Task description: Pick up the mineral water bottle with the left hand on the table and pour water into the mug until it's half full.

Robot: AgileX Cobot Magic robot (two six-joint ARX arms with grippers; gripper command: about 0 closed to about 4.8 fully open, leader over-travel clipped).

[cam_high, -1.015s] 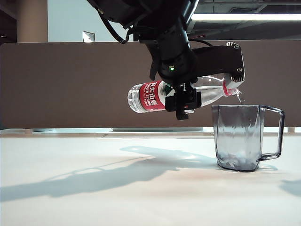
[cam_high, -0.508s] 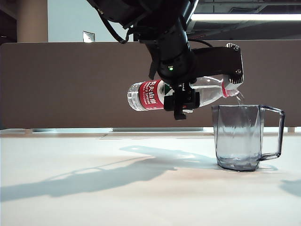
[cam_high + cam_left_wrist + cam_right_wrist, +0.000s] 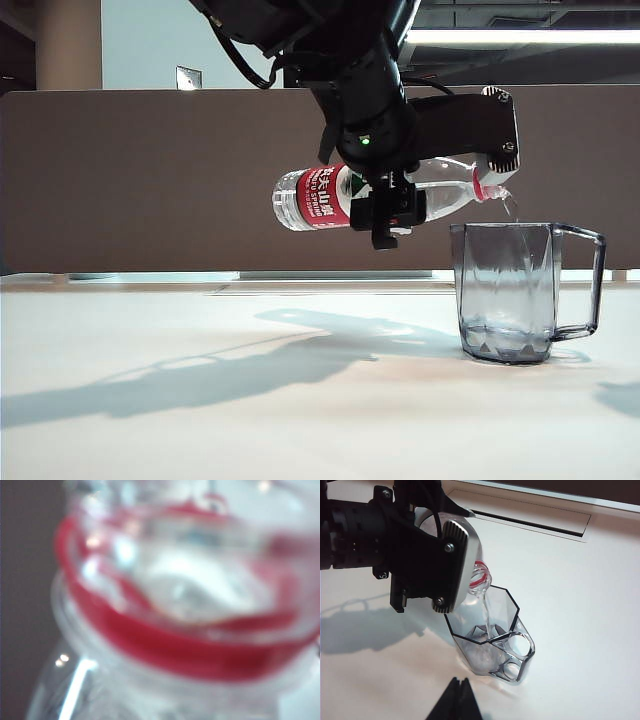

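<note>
The mineral water bottle (image 3: pixel 312 198) hangs almost level above the table (image 3: pixel 200 420), its red-and-white label toward the left. My left gripper (image 3: pixel 386 214) is shut on its middle. The bottle's open mouth with the red neck ring (image 3: pixel 479 578) sits just over the rim of the mug (image 3: pixel 505 290), and a thin stream of water (image 3: pixel 488 611) falls into it. A shallow layer of water lies in the mug's bottom. The left wrist view is filled by the blurred bottle neck (image 3: pixel 165 645). My right gripper (image 3: pixel 459 682) is shut and empty, hovering near the mug (image 3: pixel 490 640).
A brown partition (image 3: pixel 150 180) runs behind the table. A long dark slot (image 3: pixel 535 520) is set into the tabletop beyond the mug. The mug's handle (image 3: pixel 590 285) points right in the exterior view.
The bottle's base end has lifted very slightly. Water keeps trickling from its mouth into the mug. The right arm has stayed still.
</note>
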